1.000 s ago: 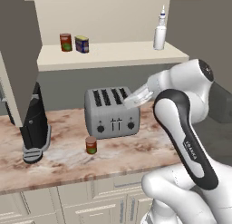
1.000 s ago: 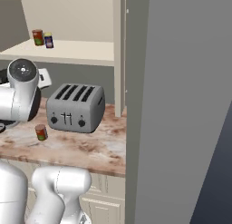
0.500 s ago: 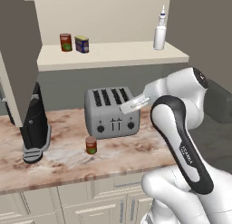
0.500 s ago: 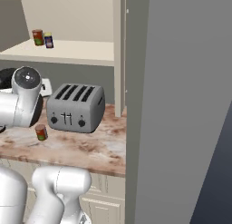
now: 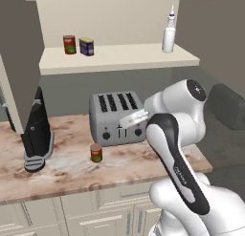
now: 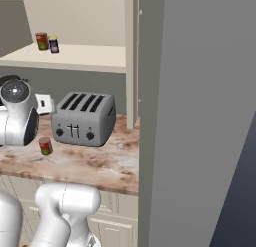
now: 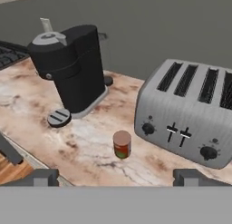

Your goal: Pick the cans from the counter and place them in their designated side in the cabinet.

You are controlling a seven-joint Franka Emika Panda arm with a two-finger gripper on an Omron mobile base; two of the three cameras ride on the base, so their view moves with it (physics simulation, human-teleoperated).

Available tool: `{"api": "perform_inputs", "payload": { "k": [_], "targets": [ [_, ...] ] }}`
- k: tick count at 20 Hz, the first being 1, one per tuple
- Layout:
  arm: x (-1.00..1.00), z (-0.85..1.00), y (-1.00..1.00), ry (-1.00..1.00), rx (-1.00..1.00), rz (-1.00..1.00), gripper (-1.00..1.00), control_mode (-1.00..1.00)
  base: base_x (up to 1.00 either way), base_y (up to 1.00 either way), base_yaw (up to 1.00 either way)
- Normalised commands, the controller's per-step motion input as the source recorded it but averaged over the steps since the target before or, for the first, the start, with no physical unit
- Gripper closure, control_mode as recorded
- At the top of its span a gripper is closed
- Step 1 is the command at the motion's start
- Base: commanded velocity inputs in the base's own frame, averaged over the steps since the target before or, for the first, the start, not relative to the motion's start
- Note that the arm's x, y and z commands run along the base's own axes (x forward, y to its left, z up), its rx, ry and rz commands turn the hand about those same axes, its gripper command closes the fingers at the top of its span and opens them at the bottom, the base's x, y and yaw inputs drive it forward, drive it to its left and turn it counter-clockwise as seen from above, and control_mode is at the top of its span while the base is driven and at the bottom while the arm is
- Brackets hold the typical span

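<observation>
A red-brown can (image 5: 96, 153) with a green label stands upright on the marbled counter (image 5: 62, 170), just in front of the toaster's left corner; it is also in the right base view (image 6: 45, 145) and centred in the hand view (image 7: 122, 144). On the cabinet shelf (image 5: 124, 56) a second red-brown can (image 5: 70, 44) and the blue can (image 5: 86, 46) stand side by side at the left. My gripper (image 5: 126, 123) hangs open above and to the right of the counter can, in front of the toaster, holding nothing. Its fingertips (image 7: 41, 177) are spread wide.
A silver four-slot toaster (image 5: 117, 118) stands right behind the counter can. A black coffee machine (image 5: 37, 132) is at the left. A tall white squeeze bottle (image 5: 168, 34) stands at the shelf's right end. The grey-brown cabinet door (image 6: 200, 116) stands open on the left.
The hand has come down and to the left, from above the toaster's right end to in front of its face. The cans have not moved.
</observation>
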Motion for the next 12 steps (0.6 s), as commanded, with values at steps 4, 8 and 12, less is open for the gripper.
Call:
{"api": "perform_inputs", "payload": {
  "k": [4, 8, 12],
  "targets": [
    [0.12, -0.12, 0.2, 0.0, -0.01, -0.14, -1.0, -1.0, 0.0, 0.0, 0.0],
    [0.11, -0.04, 0.11, 0.01, -0.04, -0.09, -1.0, -1.0, 0.0, 0.0, 0.0],
    [0.08, -0.07, 0.01, 0.05, -0.06, -0.08, -1.0, -1.0, 0.0, 0.0, 0.0]
  ]
}}
